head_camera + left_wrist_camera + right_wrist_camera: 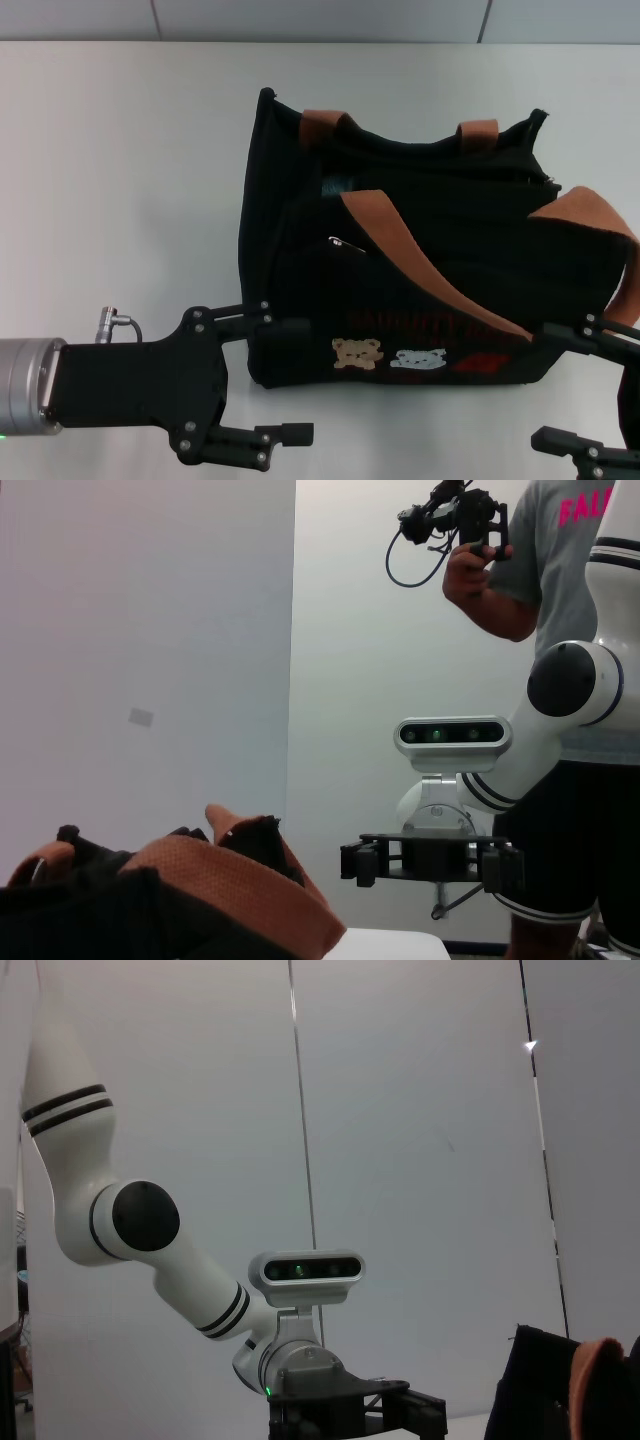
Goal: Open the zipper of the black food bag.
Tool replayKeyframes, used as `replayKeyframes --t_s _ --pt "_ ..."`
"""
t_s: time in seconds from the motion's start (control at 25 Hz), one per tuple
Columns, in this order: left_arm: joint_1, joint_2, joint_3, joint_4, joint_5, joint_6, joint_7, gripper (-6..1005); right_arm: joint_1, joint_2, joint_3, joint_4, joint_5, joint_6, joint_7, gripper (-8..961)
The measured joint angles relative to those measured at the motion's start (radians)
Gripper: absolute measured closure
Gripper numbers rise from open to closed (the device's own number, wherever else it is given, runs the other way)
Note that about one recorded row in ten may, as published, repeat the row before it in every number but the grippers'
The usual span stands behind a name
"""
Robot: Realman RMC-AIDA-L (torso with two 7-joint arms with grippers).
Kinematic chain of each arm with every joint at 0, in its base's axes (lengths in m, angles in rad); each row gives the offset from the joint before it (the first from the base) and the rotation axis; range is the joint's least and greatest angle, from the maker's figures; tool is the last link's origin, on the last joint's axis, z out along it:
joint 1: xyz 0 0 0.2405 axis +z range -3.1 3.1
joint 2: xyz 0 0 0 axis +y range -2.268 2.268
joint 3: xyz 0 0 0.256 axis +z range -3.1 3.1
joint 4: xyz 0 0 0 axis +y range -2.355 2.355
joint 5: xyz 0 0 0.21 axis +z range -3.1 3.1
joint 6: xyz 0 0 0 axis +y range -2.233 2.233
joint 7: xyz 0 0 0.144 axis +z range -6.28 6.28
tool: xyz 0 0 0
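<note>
The black food bag stands mid-table with two orange-brown straps, bear patches and red lettering on its near face. Its zipper runs as a dark seam along the top between the straps; I cannot make out the pull. A short pocket zipper with a silver pull lies on the near side. My left gripper is open by the bag's near left corner, one finger close to the fabric. At the near right corner my right gripper is open too. Neither holds anything.
The white table stretches left of and behind the bag. In the left wrist view the bag's strap is close, the right arm's gripper farther off, and a person stands behind holding a black device.
</note>
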Motion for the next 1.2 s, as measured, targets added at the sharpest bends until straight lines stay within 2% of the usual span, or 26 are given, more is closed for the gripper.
replayKeyframes --t_s 1.2 --pt "-0.001 -0.004 -0.001 -0.025 -0.004 -0.011 0.016 172 0.028 0.005 -0.001 0.005 -0.033 0.081 0.006 167"
